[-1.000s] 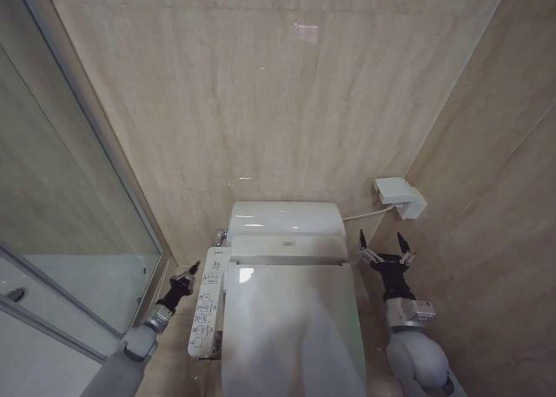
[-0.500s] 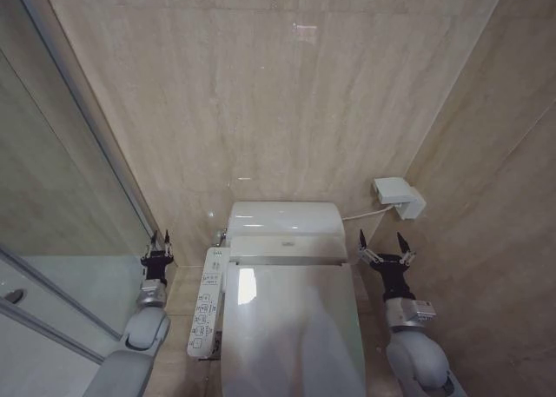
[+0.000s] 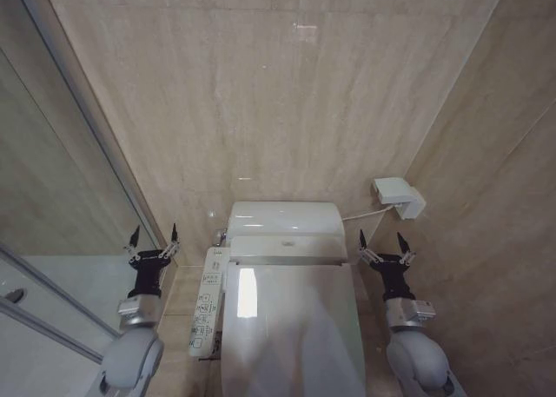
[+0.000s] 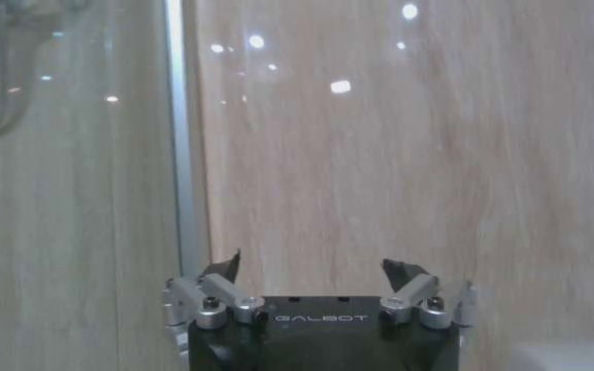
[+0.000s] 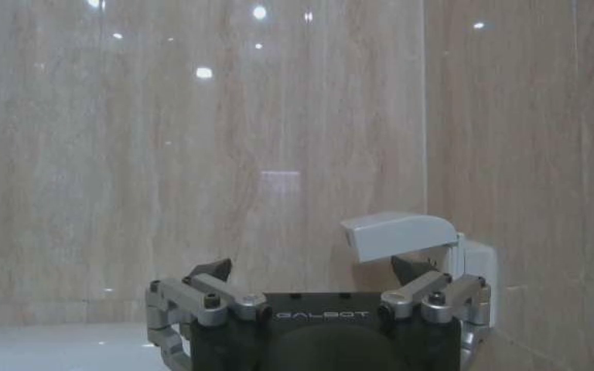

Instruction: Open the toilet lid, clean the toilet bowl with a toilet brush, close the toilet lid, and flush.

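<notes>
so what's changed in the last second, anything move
The left hand pulled away from the control panel beside the toilet, swung outward toward the glass shower door, and spread its fingers open, holding nothing. The right hand stayed open beside the tank, and the toilet lid stayed closed.

Toilet lid (image 3: 291,327): white, glossy, lying shut flat over bowl, reflecting ceiling light, sitting before tank at back wall.

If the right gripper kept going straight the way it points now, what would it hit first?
Probably the white wall box: in the right wrist view it sits just ahead of the open right gripper, toward one finger. If it passes beside the box, it meets the beige tiled wall. Depth is unclear.
</notes>
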Available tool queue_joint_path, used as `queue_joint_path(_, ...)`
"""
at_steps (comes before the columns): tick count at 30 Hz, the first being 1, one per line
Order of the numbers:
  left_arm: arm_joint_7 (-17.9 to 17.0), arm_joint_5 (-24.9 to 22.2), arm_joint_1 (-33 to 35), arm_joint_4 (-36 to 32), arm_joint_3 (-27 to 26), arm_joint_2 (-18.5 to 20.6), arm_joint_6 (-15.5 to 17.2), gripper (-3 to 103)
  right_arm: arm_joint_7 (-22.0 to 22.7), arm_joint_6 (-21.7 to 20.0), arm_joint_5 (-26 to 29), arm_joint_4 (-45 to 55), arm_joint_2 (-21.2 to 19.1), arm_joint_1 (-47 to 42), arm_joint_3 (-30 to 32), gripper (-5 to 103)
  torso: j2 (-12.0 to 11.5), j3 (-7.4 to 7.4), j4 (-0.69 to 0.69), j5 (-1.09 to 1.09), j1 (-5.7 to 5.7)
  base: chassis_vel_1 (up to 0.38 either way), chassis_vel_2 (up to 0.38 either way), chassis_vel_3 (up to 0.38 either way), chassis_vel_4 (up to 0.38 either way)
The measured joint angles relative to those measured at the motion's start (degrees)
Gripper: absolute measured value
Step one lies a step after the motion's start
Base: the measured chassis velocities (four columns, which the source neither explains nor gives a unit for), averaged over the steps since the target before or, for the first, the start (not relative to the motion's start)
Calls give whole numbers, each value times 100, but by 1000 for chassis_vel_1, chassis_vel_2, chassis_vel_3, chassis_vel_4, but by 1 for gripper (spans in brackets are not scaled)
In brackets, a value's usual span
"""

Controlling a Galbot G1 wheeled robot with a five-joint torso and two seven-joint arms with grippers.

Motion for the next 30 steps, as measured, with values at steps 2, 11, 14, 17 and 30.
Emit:
queue_joint_path(2,23,-16,100,-96,-39,-66,-8,78,0,0,0,0,0,0,0,100,0,0,1,0,0,0,0,0,0)
queue_joint_path(11,105,408,725,-382,-171,-478,-310,100,0,0,0,0,0,0,0,100,0,1,2,-1,0,0,0,0,0)
queue_joint_path(14,156,499,726,-342,-88,-496,-379,100,0,0,0,0,0,0,0,100,0,1,1,-2,0,0,0,0,0)
queue_joint_path(17,198,577,711,-267,-4,-481,-464,100,0,0,0,0,0,0,0,100,0,1,-1,-2,1,0,0,0,0)
queue_joint_path(30,245,681,708,-175,-24,-445,-590,100,0,0,0,0,0,0,0,100,0,1,1,-2,1,0,0,0,0)
